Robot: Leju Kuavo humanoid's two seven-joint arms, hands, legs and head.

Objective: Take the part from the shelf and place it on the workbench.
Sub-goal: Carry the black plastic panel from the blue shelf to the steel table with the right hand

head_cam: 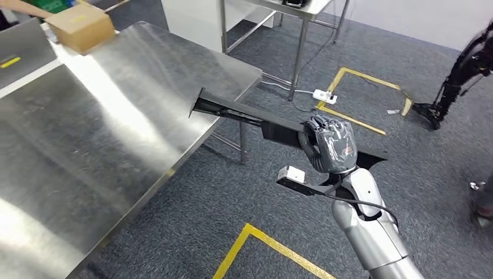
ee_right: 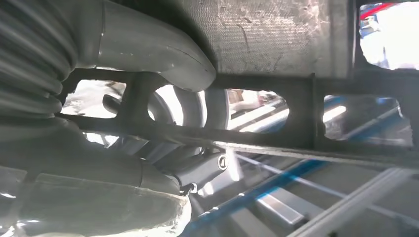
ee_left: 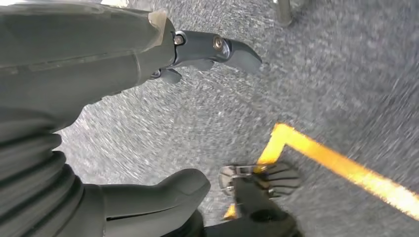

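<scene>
Risk: I'm holding the part [head_cam: 244, 113] with the right hand [head_cam: 331, 145], fingers wrapped round its mid-section, far tip hanging over the workbench [head_cam: 116, 133] corner. Off-centre load is possibly levering it loose. Left hand [ee_left: 99, 118] fingers are spread, empty.

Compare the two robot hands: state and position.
The right hand grips the long black plastic part, raised beside the steel workbench; the left hand holds nothing, fingers apart, hanging over grey carpet with yellow tape. Both wear grey covers.
</scene>
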